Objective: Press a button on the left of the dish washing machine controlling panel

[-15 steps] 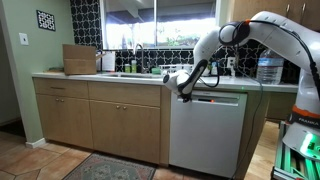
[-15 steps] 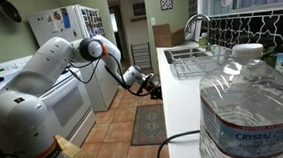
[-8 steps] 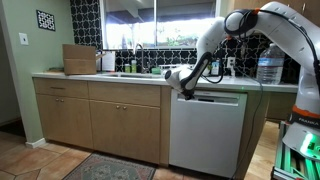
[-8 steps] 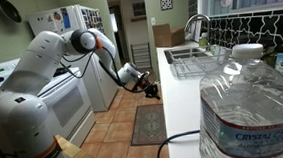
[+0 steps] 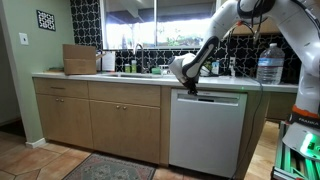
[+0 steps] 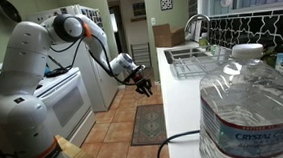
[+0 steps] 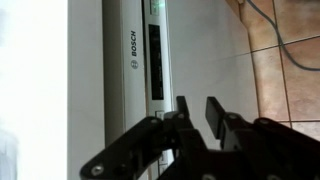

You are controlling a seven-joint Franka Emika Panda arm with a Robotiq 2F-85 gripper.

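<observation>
The dish washing machine [image 5: 208, 135] is a pale silver-white appliance under the counter. Its controlling panel [image 5: 216, 99] is a thin dark strip along the top. My gripper [image 5: 191, 90] points down just above the panel's left end. It also shows in an exterior view [image 6: 144, 87], in front of the counter edge. In the wrist view the panel [image 7: 155, 60] runs beside the BOSCH mark, and the door front [image 7: 215, 50] lies behind my gripper [image 7: 197, 103]. The fingers are nearly together with a narrow gap and hold nothing.
Tan wooden cabinets [image 5: 100, 120] stand beside the appliance, with a sink, bottles and a cardboard box [image 5: 80, 59] on the counter. A large water bottle [image 5: 268, 64] stands on the counter near the arm. A white stove [image 6: 68, 99], a fridge and a rug [image 6: 148, 124] line the tiled aisle.
The arm has lifted and the wrist has turned. The gripper has moved up from the front of the panel's left end to just above it, pointing more downward.
</observation>
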